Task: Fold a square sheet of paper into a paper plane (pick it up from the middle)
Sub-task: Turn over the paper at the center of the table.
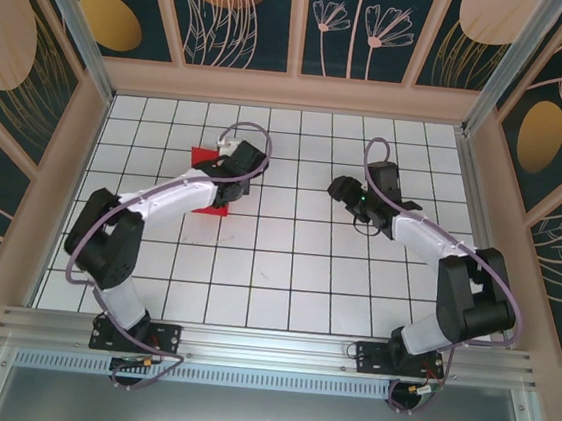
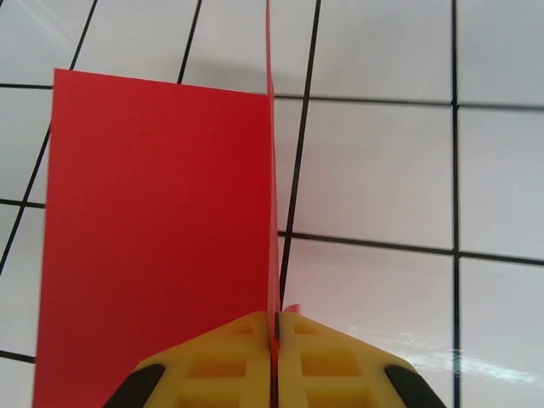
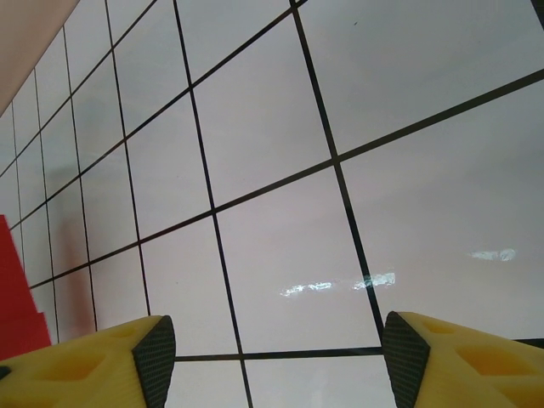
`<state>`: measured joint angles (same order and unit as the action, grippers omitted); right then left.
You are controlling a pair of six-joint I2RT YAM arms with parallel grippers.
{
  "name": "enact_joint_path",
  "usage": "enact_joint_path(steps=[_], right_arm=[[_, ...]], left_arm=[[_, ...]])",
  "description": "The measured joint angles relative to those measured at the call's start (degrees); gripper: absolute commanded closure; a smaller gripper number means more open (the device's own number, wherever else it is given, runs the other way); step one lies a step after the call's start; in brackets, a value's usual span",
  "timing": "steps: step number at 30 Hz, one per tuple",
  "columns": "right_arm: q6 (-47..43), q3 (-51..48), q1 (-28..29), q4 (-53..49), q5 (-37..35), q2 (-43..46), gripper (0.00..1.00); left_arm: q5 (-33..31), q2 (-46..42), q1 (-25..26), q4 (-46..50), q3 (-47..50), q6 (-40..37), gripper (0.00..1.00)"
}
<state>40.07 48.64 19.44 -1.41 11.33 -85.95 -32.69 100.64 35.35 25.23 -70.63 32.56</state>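
At left gripper (image 2: 276, 330): I have it pinched tight on the paper (image 2: 161, 212), gripping a thin upright flap.
Flap axis: runs straight away from the fingers, along my line of reach.
Flat half: held up above the tiles (image 2: 382, 170), left of the flap.
At right gripper (image 3: 278, 350): spread wide and empty, with the paper well off to its left.
Nearer arm: left, I judge, so the next fold starts there.

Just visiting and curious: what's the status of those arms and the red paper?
Left gripper shut on red paper sheet, one flap standing upright. Right gripper open above white tiles. Nothing blocking.
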Motion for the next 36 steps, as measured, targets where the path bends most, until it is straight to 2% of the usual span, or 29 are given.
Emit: enact_joint_path(steps=[6,14,23,27,31,36], right_arm=[[0.83,-1.09,-0.42,0.61,-0.98,1.38,0.23],[1.22,-2.51,-1.88,1.05,-2.32,2.6,0.22],[1.46,-2.64,-2.23,1.07,-2.23,2.6,0.22],[1.38,-2.64,-2.23,1.49,-0.39,2.6,0.22],[0.79,-2.62,-2.16,2.58,2.99,2.38,0.22],[0.35,-1.2,0.39,3.41,7.32,-0.28,0.2]], left_arm=[[-1.99,10.56,4.37,2.34,-3.98,0.09,0.87],[2.91,15.34,7.72,1.4,-6.82,1.36,0.83],[8.76,16.28,8.5,-1.03,-7.28,2.49,0.59],[15.08,14.12,8.48,-3.74,-6.05,2.89,0.47],[22.03,6.67,8.48,-7.34,-3.37,3.63,0.38],[26.77,-2.78,7.74,-13.68,-0.48,4.81,0.28]])
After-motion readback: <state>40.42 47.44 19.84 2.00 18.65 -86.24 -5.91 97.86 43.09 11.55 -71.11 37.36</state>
